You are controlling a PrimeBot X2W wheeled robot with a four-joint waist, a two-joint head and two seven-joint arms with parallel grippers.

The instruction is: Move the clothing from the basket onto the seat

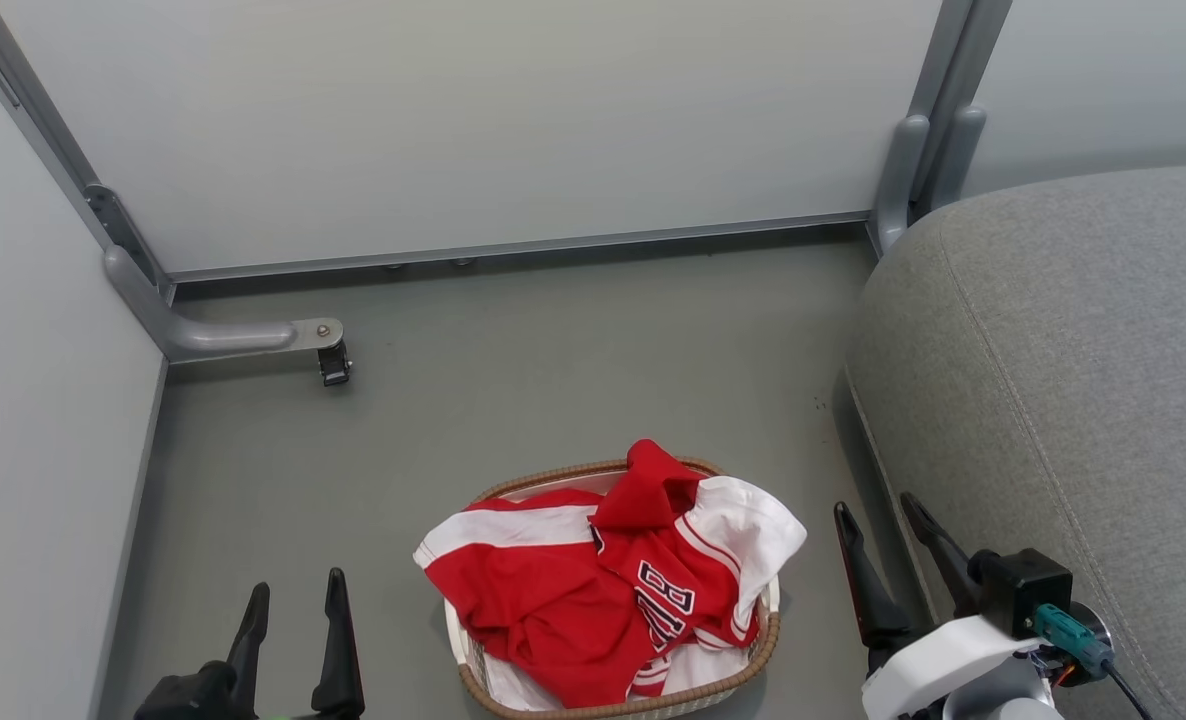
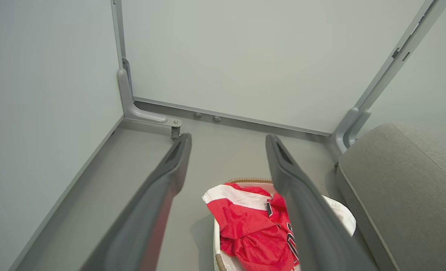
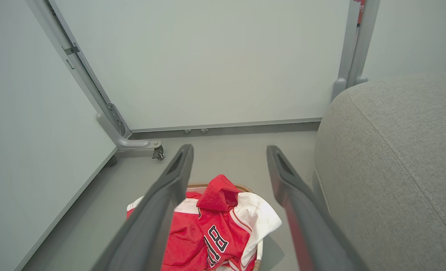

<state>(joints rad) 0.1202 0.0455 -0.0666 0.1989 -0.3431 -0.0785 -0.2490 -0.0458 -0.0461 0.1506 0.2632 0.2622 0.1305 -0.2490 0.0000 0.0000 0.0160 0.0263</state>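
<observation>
Two crumpled red garments with white bands are lying heaped in the oval lattice basket, spilling over its braided brown rim, on the smooth floor beside the rounded, woven grey seat. The left gripper and the right gripper are flanking it, spread and empty. In the left wrist view, long dark left fingers are gaping wide above the mesh-textured cloth. In the right wrist view, the right fingers are splaying around the block-lettered jersey.

We see bare floor open left of and beyond the basket, while the seat crowds close on its right and a castered bracket juts from the far left corner.
</observation>
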